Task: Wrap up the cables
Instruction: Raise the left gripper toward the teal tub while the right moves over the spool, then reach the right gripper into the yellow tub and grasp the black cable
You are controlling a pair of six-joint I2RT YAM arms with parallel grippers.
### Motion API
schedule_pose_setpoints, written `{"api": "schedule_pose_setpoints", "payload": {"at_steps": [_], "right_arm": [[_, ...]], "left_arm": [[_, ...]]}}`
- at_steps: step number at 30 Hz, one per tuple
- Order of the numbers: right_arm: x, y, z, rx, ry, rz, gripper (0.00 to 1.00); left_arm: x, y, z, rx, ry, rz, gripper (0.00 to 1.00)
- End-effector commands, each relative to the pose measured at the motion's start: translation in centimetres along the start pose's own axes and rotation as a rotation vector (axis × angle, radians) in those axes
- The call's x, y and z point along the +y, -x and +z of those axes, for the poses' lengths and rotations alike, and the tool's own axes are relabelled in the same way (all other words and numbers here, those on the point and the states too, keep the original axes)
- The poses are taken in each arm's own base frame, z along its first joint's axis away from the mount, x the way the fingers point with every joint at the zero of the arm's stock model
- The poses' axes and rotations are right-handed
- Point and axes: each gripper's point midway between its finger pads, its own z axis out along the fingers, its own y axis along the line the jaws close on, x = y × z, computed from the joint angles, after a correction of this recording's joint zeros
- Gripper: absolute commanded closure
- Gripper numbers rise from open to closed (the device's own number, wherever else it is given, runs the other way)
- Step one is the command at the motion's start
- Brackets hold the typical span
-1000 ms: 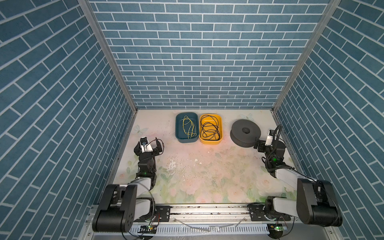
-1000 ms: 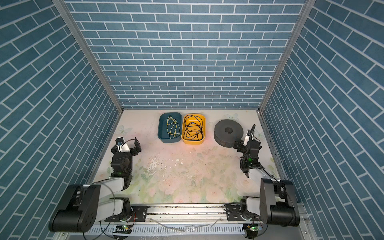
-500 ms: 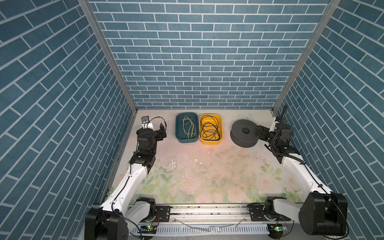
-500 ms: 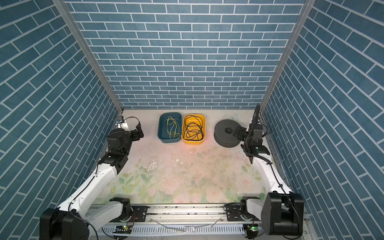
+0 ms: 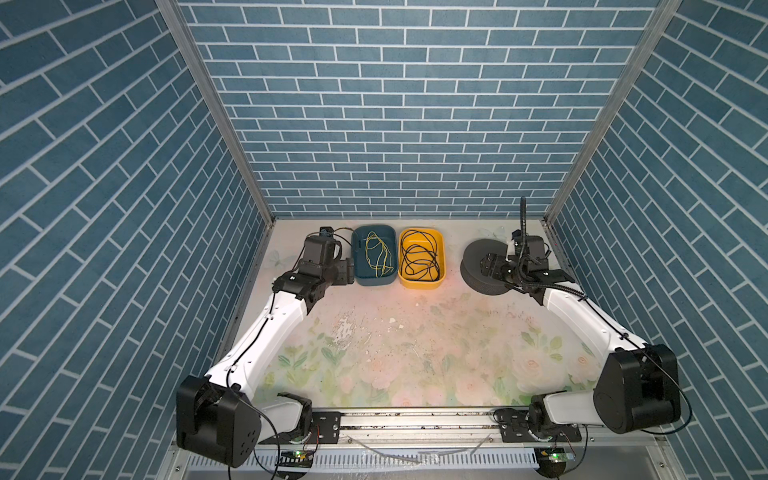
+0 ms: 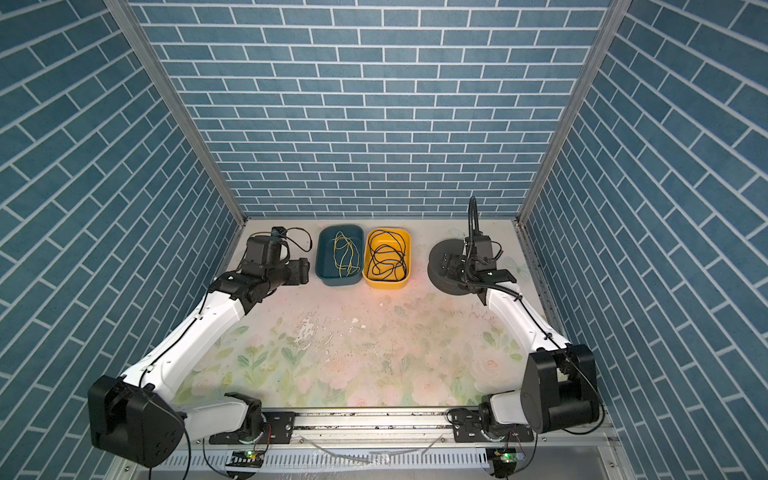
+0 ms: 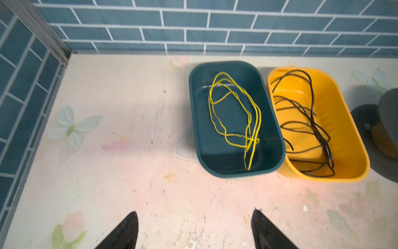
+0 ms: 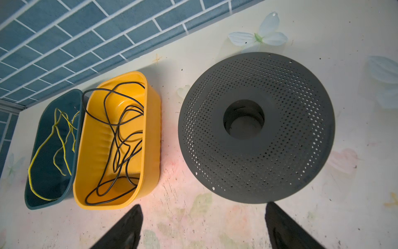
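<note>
At the back of the table, yellow bin [image 5: 422, 285]: item one, the cables [image 5: 419, 259], a thin glossy black cord lying in loose, tangled loops. I judge it light, limp and slippery, prone to snag on itself; I would pinch a raised top loop or the free end. Left gripper [image 7: 195, 211] and right gripper [image 8: 203, 204]: both spread wide and empty, the right near the grey perforated spool [image 8: 280, 129]. Markings: none legible anywhere.
</note>
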Motion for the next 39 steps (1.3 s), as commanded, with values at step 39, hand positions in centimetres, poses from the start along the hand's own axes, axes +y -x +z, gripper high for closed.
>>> {"api": "schedule_pose_setpoints", "payload": {"at_steps": [39], "right_arm": [[13.8, 0.5, 7.4, 0.151, 0.145, -0.142, 0.24]], "left_arm": [[-2.9, -6.2, -0.7, 0.223, -0.185, 0.012, 0.29]]}}
